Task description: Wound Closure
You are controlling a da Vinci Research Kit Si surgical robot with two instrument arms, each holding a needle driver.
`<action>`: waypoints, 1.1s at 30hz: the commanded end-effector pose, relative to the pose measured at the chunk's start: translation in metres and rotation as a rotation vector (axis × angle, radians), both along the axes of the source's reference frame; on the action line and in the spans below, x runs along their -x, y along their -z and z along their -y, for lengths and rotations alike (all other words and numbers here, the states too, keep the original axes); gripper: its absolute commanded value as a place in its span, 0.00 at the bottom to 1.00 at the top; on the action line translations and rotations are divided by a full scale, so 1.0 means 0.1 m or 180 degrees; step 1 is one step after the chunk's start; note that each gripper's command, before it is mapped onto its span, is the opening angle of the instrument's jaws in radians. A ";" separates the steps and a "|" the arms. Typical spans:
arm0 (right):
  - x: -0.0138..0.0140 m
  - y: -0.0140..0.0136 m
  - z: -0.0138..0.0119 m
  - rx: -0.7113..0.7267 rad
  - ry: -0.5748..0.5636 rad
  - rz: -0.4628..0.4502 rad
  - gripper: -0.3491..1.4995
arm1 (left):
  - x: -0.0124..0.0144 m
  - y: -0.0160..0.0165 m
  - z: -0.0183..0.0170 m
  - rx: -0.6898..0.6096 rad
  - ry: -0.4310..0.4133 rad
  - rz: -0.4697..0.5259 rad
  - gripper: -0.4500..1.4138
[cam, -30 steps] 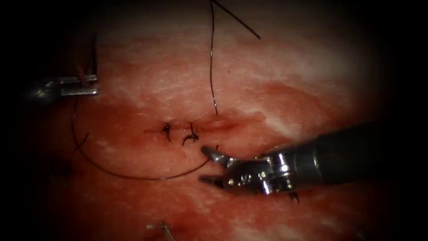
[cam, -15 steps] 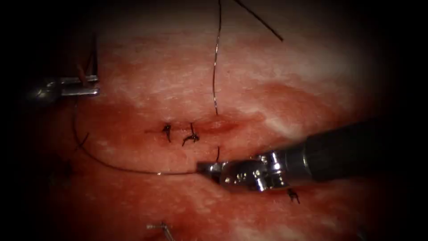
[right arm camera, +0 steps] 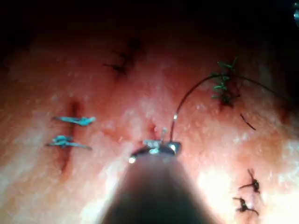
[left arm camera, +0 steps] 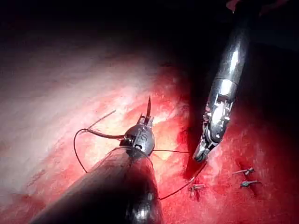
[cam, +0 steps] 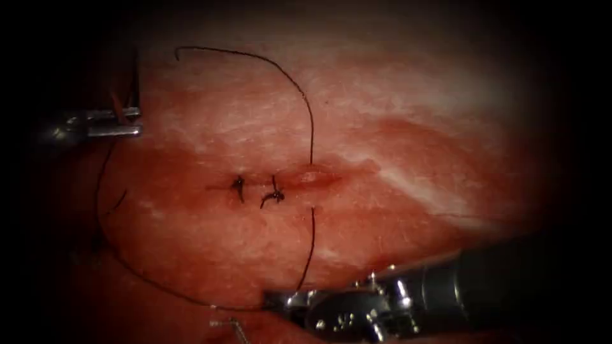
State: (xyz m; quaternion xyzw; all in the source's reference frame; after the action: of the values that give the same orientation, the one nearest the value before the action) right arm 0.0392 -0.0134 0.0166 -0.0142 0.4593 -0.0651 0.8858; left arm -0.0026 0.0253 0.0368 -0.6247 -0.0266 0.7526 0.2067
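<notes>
Endoscope view. The tissue (cam: 395, 127) lies wet with red fluid (cam: 191, 216). The cut (cam: 299, 180) runs crosswise at centre, with two dark knots (cam: 239, 186) on its left part.

The left tool (cam: 131, 122) sits far left of the cut, jaws clenched on the needle (cam: 134, 79). The needle stands up from the jaws as a dark sliver, out of the tissue. I cannot tell where along its curve the grip falls.

The right tool (cam: 275, 298) lies low in the picture, well below the cut's line. Its jaws are pinched on the thread (cam: 311, 245), with nothing else in them.

The thread crosses the cut right of the knots. One strand drops from there to the right tool's jaws, then sweeps in a wide arc leftward and up toward the left tool. The other strand rises above the cut, curls over to the left and ends free on the tissue.

Left wrist view. The left tool (left arm camera: 142, 125) is seen end-on. The needle (left arm camera: 105, 135) runs out sideways from it, and a thin loop of thread hangs off its far end. The right tool (left arm camera: 201, 156) points down at the tissue, thread (left arm camera: 180, 189) trailing from its closed tip. Small old stitches (left arm camera: 244, 171) lie beside it.

Right wrist view. The right tool (right arm camera: 154, 148) has its jaws closed on the thread (right arm camera: 187, 97). The thread climbs in a curve toward a knot (right arm camera: 223, 84). Two pale stitches (right arm camera: 74, 120) cross a short dark slit well apart from the jaws.
</notes>
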 end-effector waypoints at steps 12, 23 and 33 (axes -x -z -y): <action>-0.010 0.013 0.003 0.0093 -0.0281 -0.0204 0.79 | 0.005 -0.005 0.003 -0.0004 0.0000 -0.0004 0.00; 0.040 -0.057 -0.036 0.0267 -0.0487 -0.0124 0.89 | 0.000 -0.018 -0.004 0.0010 0.0002 -0.0025 0.00; 0.041 -0.106 -0.058 0.0750 -0.0334 -0.0058 0.89 | -0.002 -0.031 -0.007 -0.0023 0.0034 -0.0056 0.00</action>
State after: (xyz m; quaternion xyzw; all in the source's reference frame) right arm 0.0348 -0.0071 0.0268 -0.1441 0.4534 -0.0735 0.8765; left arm -0.0019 0.0263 0.0394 -0.6178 -0.0234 0.7567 0.2125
